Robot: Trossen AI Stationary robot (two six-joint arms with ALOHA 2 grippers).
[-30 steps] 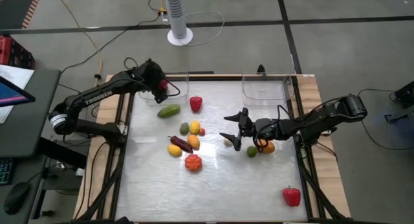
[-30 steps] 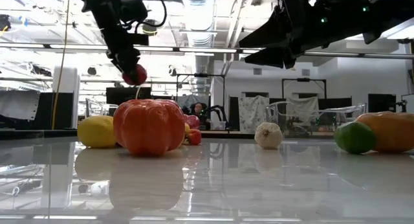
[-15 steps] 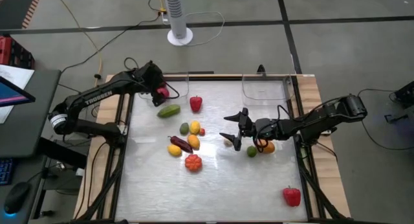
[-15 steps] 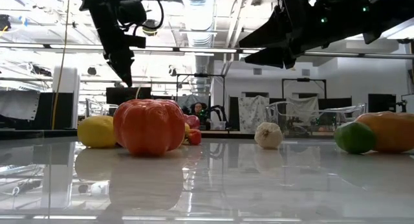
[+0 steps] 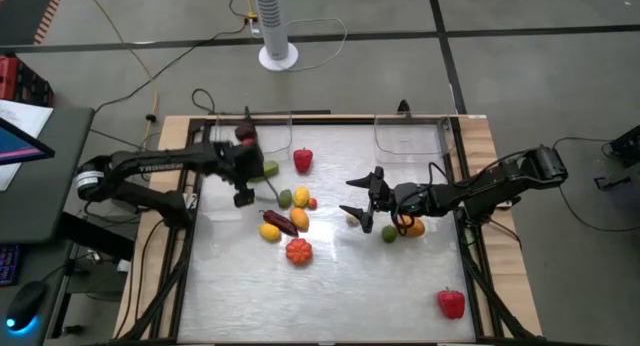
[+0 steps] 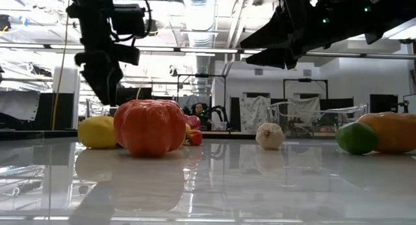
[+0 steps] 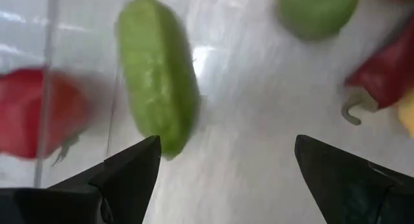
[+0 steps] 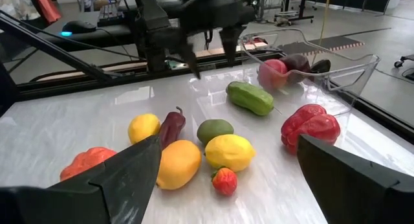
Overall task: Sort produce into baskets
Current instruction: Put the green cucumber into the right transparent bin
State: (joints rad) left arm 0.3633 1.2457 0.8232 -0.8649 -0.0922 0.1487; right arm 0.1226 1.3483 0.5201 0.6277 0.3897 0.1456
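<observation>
High view: half a second back the left gripper point(image 5: 243, 178) was up over the left basket point(image 5: 284, 126). It had since swung down and sat just beside the cucumber point(image 5: 265, 170), on the side away from that basket. The small red fruit point(image 5: 245, 134) it dropped lay inside the basket, just past the cucumber. The right gripper point(image 5: 362, 208) hadn't budged, well off from the cucumber near the garlic point(image 5: 352, 222), jaws spread and holding nothing.

Low view: the left gripper point(image 6: 104, 82) hung lower than before, a dark blur behind the orange tomato point(image 6: 149, 126). No cucumber visible here.

Left wrist view: the cucumber point(image 7: 157, 75) lay right ahead of the left finger's tip, not touched. The red fruit point(image 7: 39, 114) showed through the clear basket wall beside it.

Right wrist view: the left gripper point(image 8: 210, 59) hovered just behind the cucumber point(image 8: 250, 98), jaws apart. The basket point(image 8: 349, 72) beyond it held the red fruit point(image 8: 273, 73) plus something dark.

So I'd say one drop-off was done and the cucumber looked like the next pick. Most produce was still on the table.
</observation>
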